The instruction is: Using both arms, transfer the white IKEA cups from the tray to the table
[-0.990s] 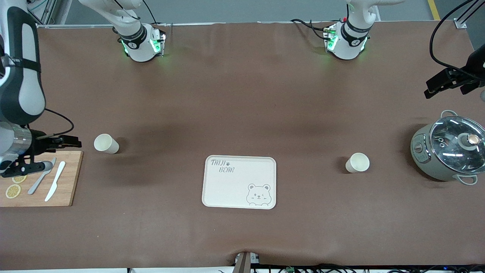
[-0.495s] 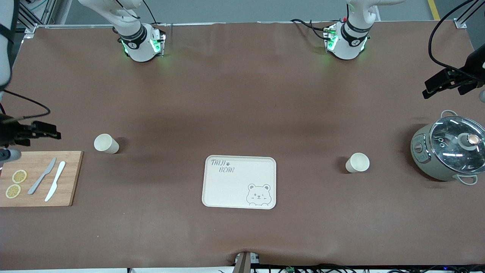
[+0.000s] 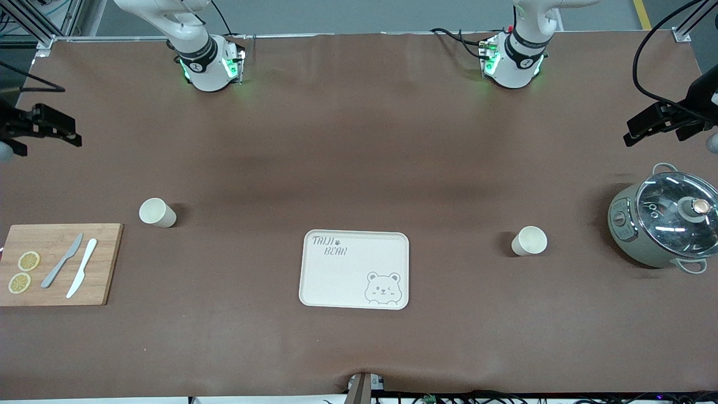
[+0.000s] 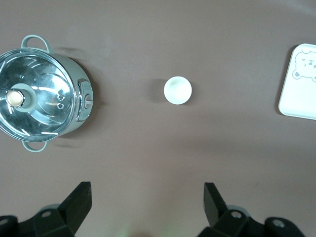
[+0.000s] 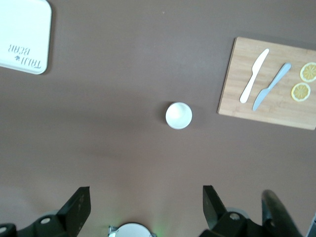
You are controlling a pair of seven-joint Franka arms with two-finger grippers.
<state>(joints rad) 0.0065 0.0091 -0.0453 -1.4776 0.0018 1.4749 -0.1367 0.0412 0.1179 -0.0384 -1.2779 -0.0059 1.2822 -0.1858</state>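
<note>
Jaws of the right arm (image 3: 193, 42) have swung away from over the cutting board (image 3: 106, 264) and up the frame. They now hang at the frame's edge in its upper half, at that arm's end of the surface (image 3: 359, 140), spread wide and holding nothing. The left arm (image 3: 527, 39) has hardly shifted. Its jaws are at the other edge of the frame, just above the lidded pot (image 3: 664, 227), also released and empty.

Both white IKEA cups are off the tray (image 3: 348, 280), which lies bare in the lower centre of the frame. One cup (image 3: 157, 212) stands on the surface close to the cutting board's upper corner. The other cup (image 3: 529, 240) stands between the tray and the pot. Each wrist view looks straight down on its own cup, upright, with open surface around it.

The move looks finished, so what risk is left lies in the arms' travel. These cups are probably light and narrow at the foot, so they would tip at a nudge. A low return sweep by the right arm could clip the cup by the board, or catch the two knives (image 3: 73, 269) lying there. The left arm's cable loops near the pot. If those jaws dropped or swung inward, they could strike the glass lid or drag the cable across it.
</note>
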